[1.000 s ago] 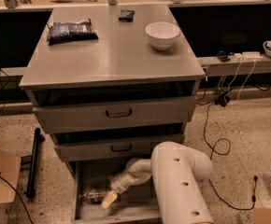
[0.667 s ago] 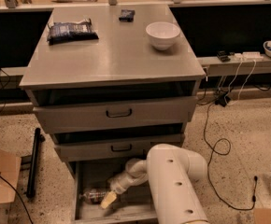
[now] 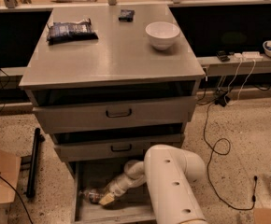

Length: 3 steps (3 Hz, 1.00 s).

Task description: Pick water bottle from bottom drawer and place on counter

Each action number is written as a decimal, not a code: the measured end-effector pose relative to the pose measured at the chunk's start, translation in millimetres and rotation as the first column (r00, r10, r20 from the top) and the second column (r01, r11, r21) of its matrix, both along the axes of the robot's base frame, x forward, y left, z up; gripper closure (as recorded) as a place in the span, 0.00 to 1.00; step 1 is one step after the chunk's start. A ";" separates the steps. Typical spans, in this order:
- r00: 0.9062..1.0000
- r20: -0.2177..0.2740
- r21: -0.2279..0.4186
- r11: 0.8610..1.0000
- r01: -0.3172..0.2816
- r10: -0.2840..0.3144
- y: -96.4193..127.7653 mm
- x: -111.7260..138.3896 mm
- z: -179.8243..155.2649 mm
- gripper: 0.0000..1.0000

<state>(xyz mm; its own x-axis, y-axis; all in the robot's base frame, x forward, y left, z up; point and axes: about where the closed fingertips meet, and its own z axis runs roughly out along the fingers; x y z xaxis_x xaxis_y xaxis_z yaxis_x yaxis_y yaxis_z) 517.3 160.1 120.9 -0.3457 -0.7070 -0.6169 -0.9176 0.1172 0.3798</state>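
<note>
The bottom drawer (image 3: 86, 213) is pulled open below the two drawers with black handles. The water bottle (image 3: 90, 196) lies on its side in it, near the left wall. My white arm reaches down into the drawer, and the gripper (image 3: 106, 199) sits right at the bottle's right end with its tan fingertips against it. The counter (image 3: 112, 55) is the grey top of the cabinet, well above the gripper.
On the counter stand a white bowl (image 3: 162, 34), a dark snack bag (image 3: 71, 31) and a small dark object (image 3: 126, 15). A black bar (image 3: 32, 162) and a cardboard box (image 3: 0, 181) lie on the floor at left. Cables (image 3: 215, 139) trail at right.
My arm's big white link has shifted a little to the left. The gripper stays at the bottle in the bottom drawer.
</note>
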 end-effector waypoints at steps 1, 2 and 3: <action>1.000 0.000 0.014 1.000 0.014 -0.014 3.8 -7.4 7.2 0.82; 0.998 0.049 0.065 0.997 0.037 -0.040 3.4 -11.5 47.4 1.00; 0.994 0.093 0.133 0.990 0.045 -0.058 -13.4 -23.3 118.3 1.00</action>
